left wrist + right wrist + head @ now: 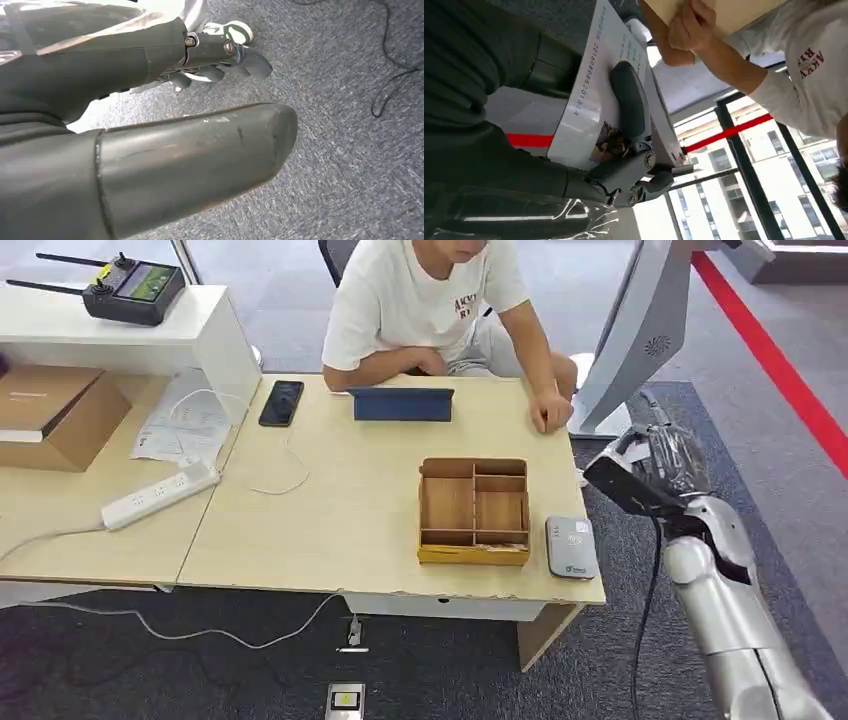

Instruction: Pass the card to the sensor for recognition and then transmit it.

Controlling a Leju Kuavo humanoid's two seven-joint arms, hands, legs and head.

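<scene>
**Card's in the right hand, off to the side**

Bench (330, 510) fills the frame's middle, a person (430, 300) seated behind it. Tray (474, 511) sits centre-right, sensor (571, 547) just right of it. Right hand (655, 465) at the right edge grips the card (596, 90). Left hand (150, 135) hangs over carpet, fingers loose, nothing in it.

the right hand (624, 170) pinches a white card (596, 95) printed with numbers between its thick thumb and darker fingers at the frame's centre, while a person's hand (691, 25) rests on a table edge (729, 12) at upper right, windows (744, 200) showing lower right.
</scene>
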